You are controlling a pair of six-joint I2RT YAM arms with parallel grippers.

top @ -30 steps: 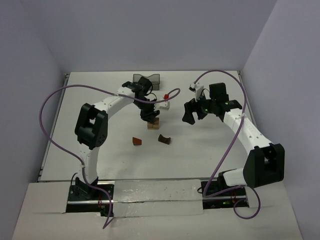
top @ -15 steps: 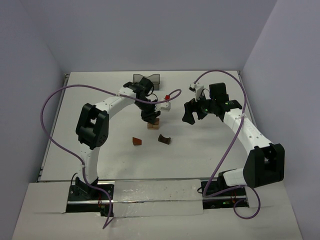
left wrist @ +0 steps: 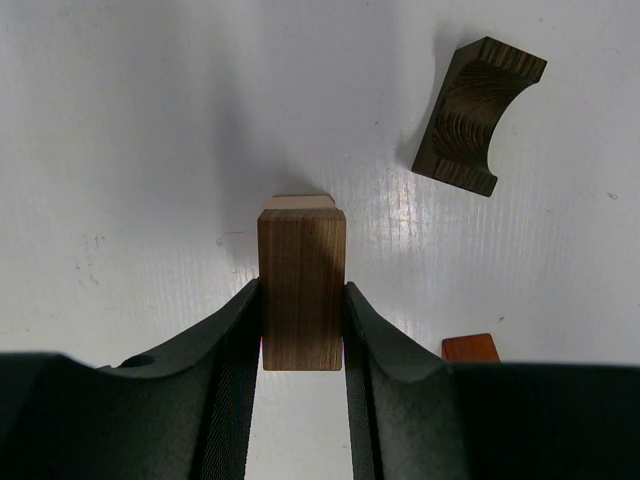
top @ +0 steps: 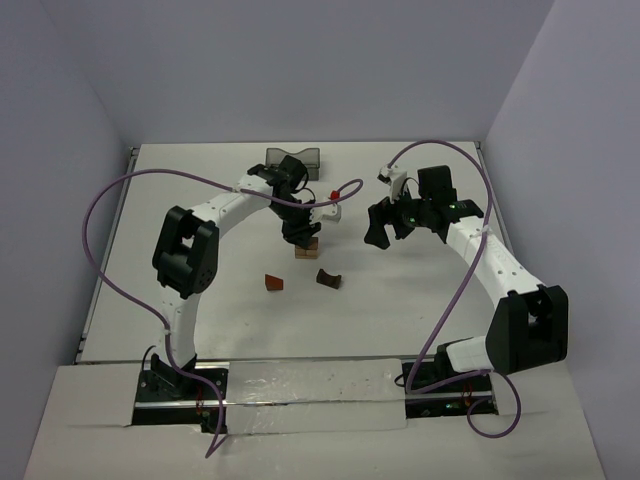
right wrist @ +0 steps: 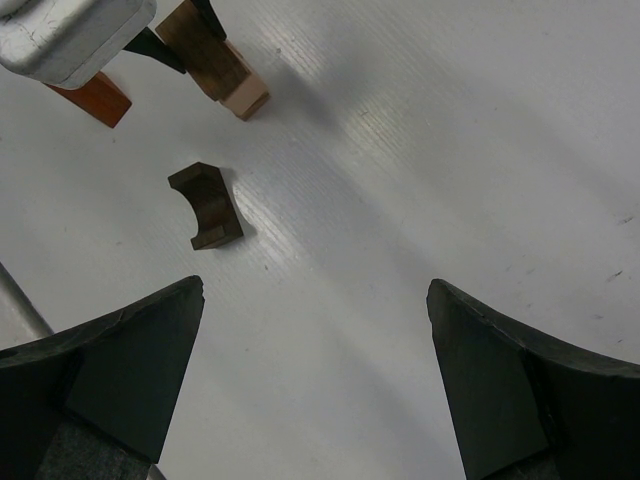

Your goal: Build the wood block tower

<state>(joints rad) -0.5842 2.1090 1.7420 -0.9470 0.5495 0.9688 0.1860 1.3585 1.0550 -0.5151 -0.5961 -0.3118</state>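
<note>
L gripper (left wrist: 301,292) is clamped on a mid-brown bar (left wrist: 301,265), 1 finger on each long face. The bar's long axis runs level across the fingers, over the light tan block (left wrist: 298,203), which sits on the table (top: 380,300) approx mid-table, directly under the bar. So the tower so far is these 2 pieces, in line. From the R wrist view the bar's underside looks to meet the tan block, but I can't tell if it's fully seated. Next move prob turns on that alignment: let go only if the bar lies square.

R gripper (right wrist: 315,288) hangs spread wide, holding nothing, well off to the right of the stack. The dark arch (top: 328,277) and reddish wedge (top: 274,283) lie loose on the near side of the stack. The arch is on the R arm's side and the wedge on the L arm's.
</note>
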